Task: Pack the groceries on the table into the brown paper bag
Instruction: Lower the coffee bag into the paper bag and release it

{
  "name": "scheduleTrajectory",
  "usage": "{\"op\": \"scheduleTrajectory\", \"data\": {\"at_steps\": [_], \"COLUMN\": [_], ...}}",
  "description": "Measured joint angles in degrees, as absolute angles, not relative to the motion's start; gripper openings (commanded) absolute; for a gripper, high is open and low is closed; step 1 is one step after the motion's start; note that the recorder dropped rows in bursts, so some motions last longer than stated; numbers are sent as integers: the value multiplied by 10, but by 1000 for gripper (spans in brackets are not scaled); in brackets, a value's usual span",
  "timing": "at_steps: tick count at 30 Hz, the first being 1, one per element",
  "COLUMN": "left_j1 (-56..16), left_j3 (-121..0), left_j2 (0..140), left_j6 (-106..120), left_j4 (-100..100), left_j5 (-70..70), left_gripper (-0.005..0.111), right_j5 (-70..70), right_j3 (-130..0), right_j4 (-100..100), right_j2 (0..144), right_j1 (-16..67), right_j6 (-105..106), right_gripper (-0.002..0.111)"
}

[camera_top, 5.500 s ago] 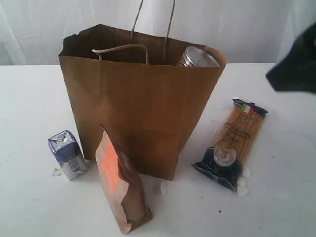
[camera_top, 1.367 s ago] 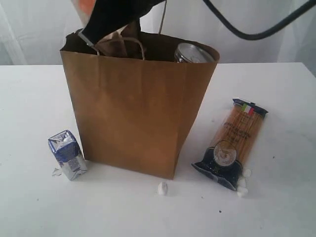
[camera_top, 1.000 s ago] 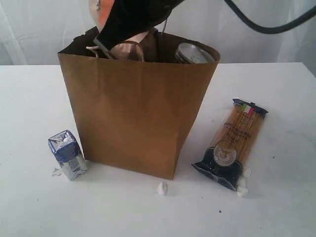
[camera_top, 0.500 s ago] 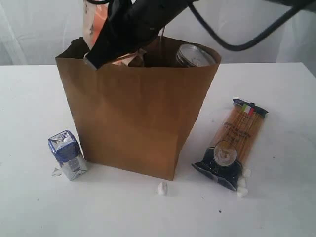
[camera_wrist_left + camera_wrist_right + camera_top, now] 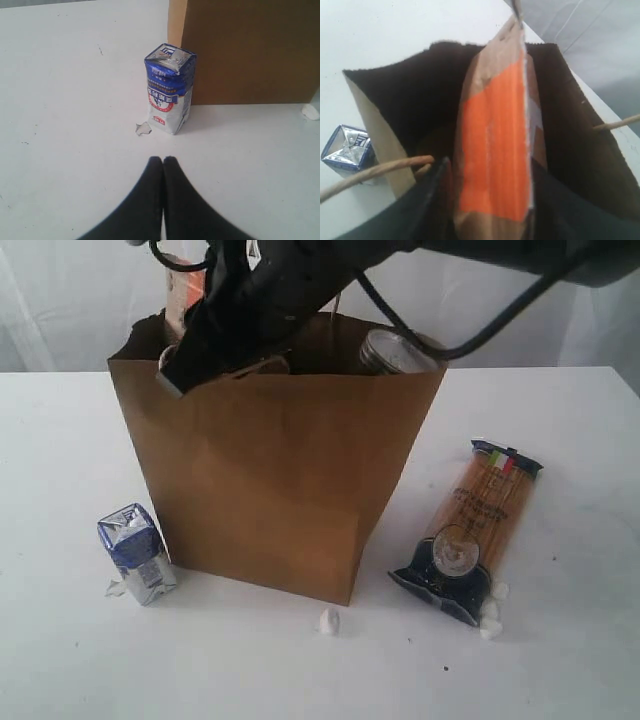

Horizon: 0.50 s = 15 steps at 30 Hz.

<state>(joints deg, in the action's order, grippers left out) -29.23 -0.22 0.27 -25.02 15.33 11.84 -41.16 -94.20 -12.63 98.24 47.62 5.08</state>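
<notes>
Right hand (image 5: pixel 190 360) opening to let go of the pouch (image 5: pixel 492 150), upright and partly down inside the bag (image 5: pixel 280 480) mouth, so it should slide in beside the jar (image 5: pixel 400 350) without snagging rim or cord handle. Left hand (image 5: pixel 162 170) closed, empty, low over the bench (image 5: pixel 60 100), aimed at the carton (image 5: pixel 169 90) just beside the bag wall; likely next pick. Spaghetti (image 5: pixel 470 540) lies flat on the bench, not yet packed.
</notes>
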Motion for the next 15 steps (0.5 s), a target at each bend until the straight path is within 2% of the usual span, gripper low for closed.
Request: {"op": "scheduleTrajectory", "data": {"at_steps": [2, 15], "left_j1": [-292, -292], "left_j3": [-2, -2], "left_j2": [3, 3], "left_j6": [-250, -250], "left_j4": [153, 153], "left_j5": [118, 118], "left_gripper": [1, 1], "right_j5": [-420, -431], "right_j3": [-942, -942], "right_j4": [-125, -125], "right_j2": [980, 940], "right_j1": [476, 476], "right_j6": [51, 51], "right_gripper": [67, 67]}}
